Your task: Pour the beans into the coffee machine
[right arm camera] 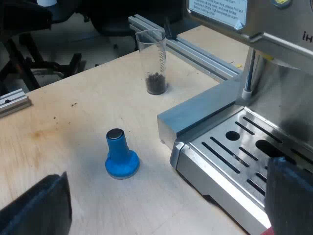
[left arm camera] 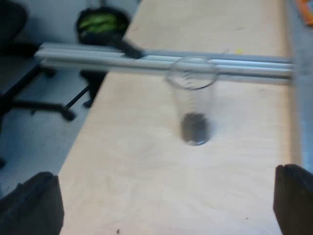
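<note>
Facing glass [left arm camera: 193, 105], upright on worktop [left arm camera: 137, 171] near rail [left arm camera: 98, 58], beans [left arm camera: 195, 128] at bottom; left fingers [left arm camera: 34, 205] wide, empty; right fingers [right arm camera: 39, 205] wide, empty, near tamper [right arm camera: 120, 156] and machine [right arm camera: 234, 142]. Likely light, rigid, slick, tippy: grip mid-wall, gently.

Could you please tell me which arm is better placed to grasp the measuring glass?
Probably left. The left tool is open and lined up on the upright measuring glass holding beans. The right tool, also open, hangs by the espresso machine, with the glass farther off, past the blue tamper.
</note>
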### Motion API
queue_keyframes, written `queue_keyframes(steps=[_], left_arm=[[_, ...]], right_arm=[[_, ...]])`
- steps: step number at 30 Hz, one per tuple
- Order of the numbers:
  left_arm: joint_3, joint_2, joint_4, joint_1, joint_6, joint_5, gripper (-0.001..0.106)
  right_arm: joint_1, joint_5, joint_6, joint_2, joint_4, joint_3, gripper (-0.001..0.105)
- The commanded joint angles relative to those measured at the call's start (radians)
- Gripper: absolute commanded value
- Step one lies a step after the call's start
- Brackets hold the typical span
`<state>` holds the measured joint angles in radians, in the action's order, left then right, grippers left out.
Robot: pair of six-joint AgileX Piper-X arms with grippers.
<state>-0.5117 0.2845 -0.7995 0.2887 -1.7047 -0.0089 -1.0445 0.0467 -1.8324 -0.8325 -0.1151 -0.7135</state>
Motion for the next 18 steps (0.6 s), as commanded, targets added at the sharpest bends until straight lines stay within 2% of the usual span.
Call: queue_keyframes(steps=[1, 5, 11, 18], left_arm=[[-0.003, 0.024, 0.02, 0.006, 0.003, 0.038, 0.088], [0.008, 0.042, 0.037, 0.006, 0.004, 0.043, 0.088], [0.096, 0.061, 0.088, 0.006, 0.004, 0.058, 0.088], [0.207, 0.129, 0.266, 0.006, 0.004, 0.18, 0.088]], right_arm=[[-0.001, 0.001, -0.002, 0.001, 0.007, -0.001, 0.081], [-0.001, 0.001, -0.002, 0.001, 0.007, -0.001, 0.081], [-0.001, 0.001, -0.002, 0.001, 0.007, -0.001, 0.081], [-0.001, 0.001, -0.002, 0.001, 0.007, -0.001, 0.081]])
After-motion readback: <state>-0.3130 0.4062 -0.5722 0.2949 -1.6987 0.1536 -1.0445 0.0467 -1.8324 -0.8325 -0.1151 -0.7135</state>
